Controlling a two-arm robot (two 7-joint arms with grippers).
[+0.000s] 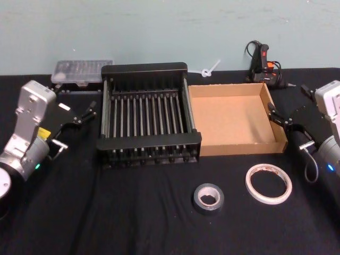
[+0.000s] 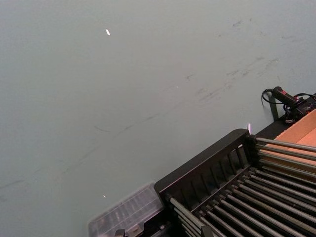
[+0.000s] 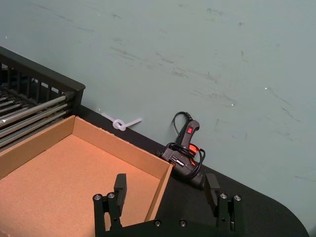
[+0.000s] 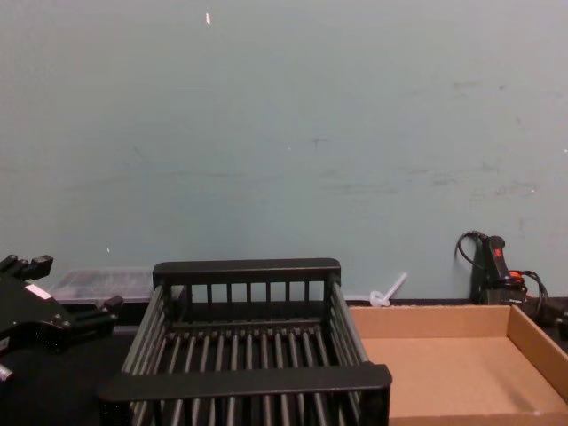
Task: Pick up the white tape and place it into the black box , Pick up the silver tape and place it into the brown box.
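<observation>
The black surface (image 1: pixel 133 212) carried everything I inspected. The black box (image 1: pixel 149 69) stood at centre rear, with the brown box (image 1: pixel 234 146) touching its right side; both held nothing. My left end effector (image 1: pixel 79 118) hung just left of the black box, above the surface, with its fingers spread and nothing between them. My right end effector (image 1: pixel 284 118) hung at the right wall of the brown box, its fingers (image 3: pixel 120 187) also spread wide and holding nothing, one over the tray's inside and the other outside that wall. The white tape (image 1: pixel 269 183) lay flat on the surface in front of the brown box, nearer me than my right end effector and apart from it. The silver tape (image 1: pixel 207 197) lay flat just left of the white tape, not touching it, and well apart from both end effectors.
</observation>
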